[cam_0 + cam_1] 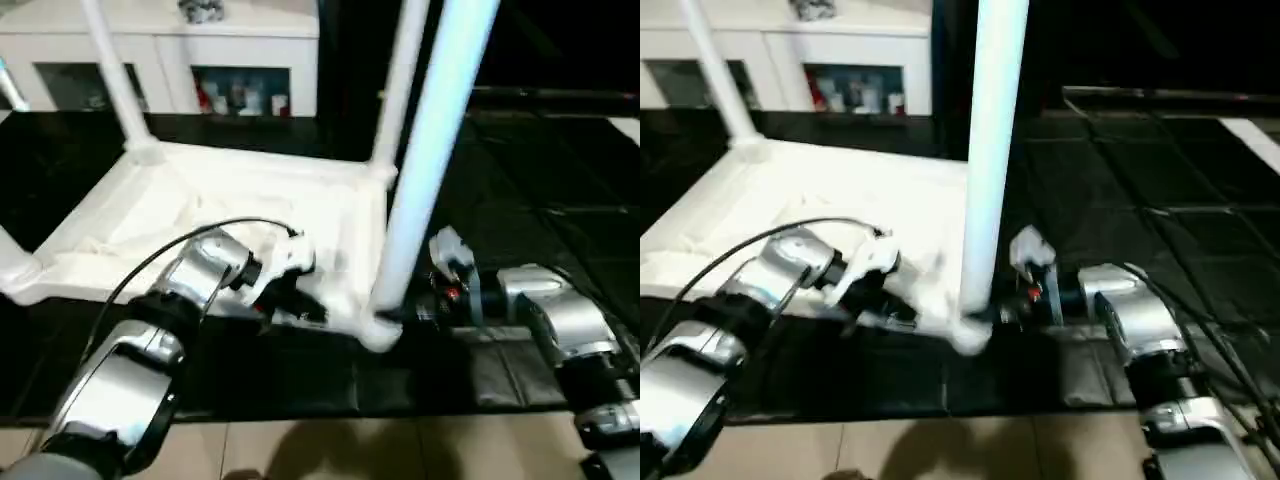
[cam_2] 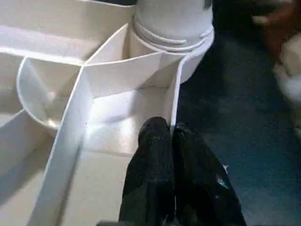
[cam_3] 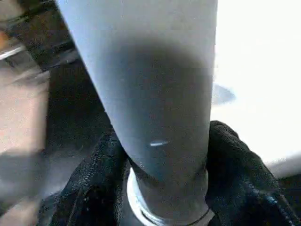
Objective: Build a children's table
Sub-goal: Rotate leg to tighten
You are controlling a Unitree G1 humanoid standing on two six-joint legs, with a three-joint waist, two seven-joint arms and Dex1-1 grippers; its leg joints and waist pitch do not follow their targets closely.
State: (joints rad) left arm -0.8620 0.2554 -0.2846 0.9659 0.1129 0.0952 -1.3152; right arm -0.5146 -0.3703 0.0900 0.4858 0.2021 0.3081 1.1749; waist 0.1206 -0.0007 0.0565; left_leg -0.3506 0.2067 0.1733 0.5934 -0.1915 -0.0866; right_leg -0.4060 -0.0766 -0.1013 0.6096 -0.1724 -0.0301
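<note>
**Blown-out whites, crushed blacks**

Head views are soft and contrasty: the tabletop (image 1: 250,200) glares nearly featureless, while the dark mat (image 1: 540,200) swallows detail. The near leg (image 3: 150,94) looks bluish and shaded. Wrist shots go blurry at their edges.

We see the white table top (image 1: 250,205) lying upside down on the dark-covered work table, its ribbed underside facing up with thin walls meeting at the round corner sockets. Long tapered white legs stand upright from the corners: the near leg (image 1: 430,150) rises from the near right socket (image 1: 378,328), another (image 1: 115,70) from the far left corner and one (image 1: 400,85) from the far right. The near leg's base (image 2: 171,28) is seated in its socket.
</note>
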